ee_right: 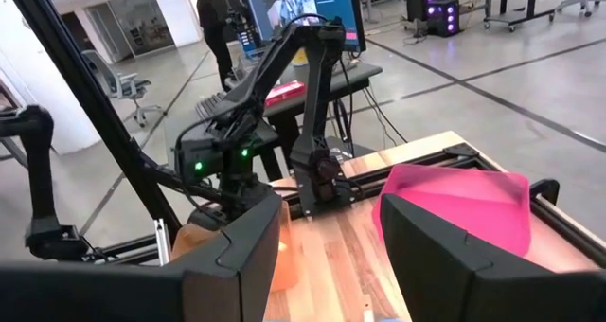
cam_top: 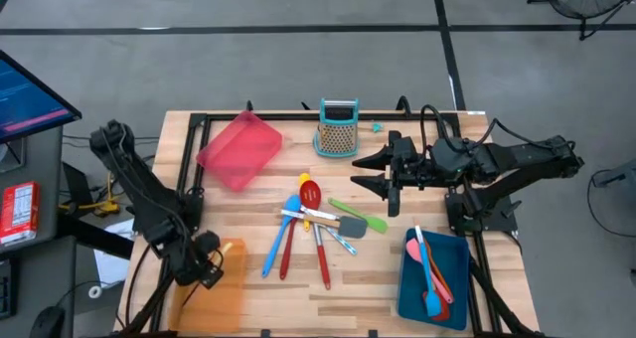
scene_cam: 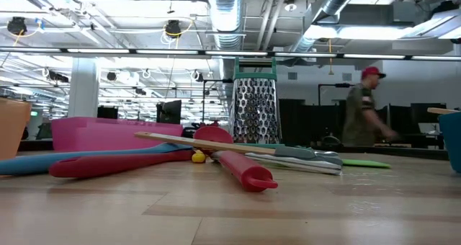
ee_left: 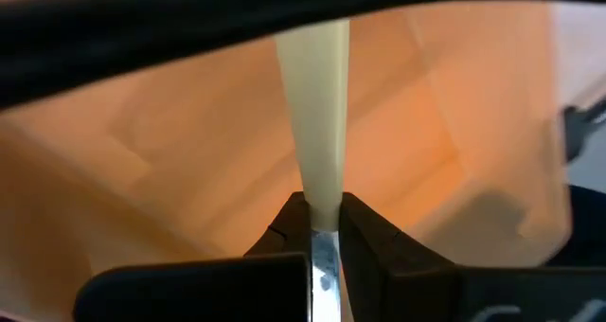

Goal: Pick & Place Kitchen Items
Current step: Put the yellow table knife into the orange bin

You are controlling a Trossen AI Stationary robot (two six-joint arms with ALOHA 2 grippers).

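My left gripper (cam_top: 206, 268) hangs at the table's near left over the orange tray (cam_top: 227, 283), shut on a slim utensil with a cream handle (ee_left: 317, 114) and a silvery part. The handle tilts up, away from the tray floor (ee_left: 445, 123). Several kitchen items lie in a loose pile (cam_top: 310, 224) mid-table: red, blue, yellow, green and grey spoons and spatulas crossing one another. More of them lie in the blue tray (cam_top: 452, 278). My right gripper (cam_top: 366, 174) stands open, raised above the table right of the pile, holding nothing. My left gripper pinches the utensil between its two fingers (ee_left: 289, 223), where the cream handle meets the silvery part (ee_left: 322, 251). The fingers come from above, pointing steeply down and lying across the utensil. The handle reaches out and up from the fingers over the orange tray; whether the silvery end touches the tray I cannot tell.
A red tray (cam_top: 238, 149) sits at the far left and a teal-framed grater (cam_top: 338, 129) stands at the far edge. Bare wood lies along the near edge between the orange and blue trays. A person (scene_cam: 362, 108) moves in the room behind.
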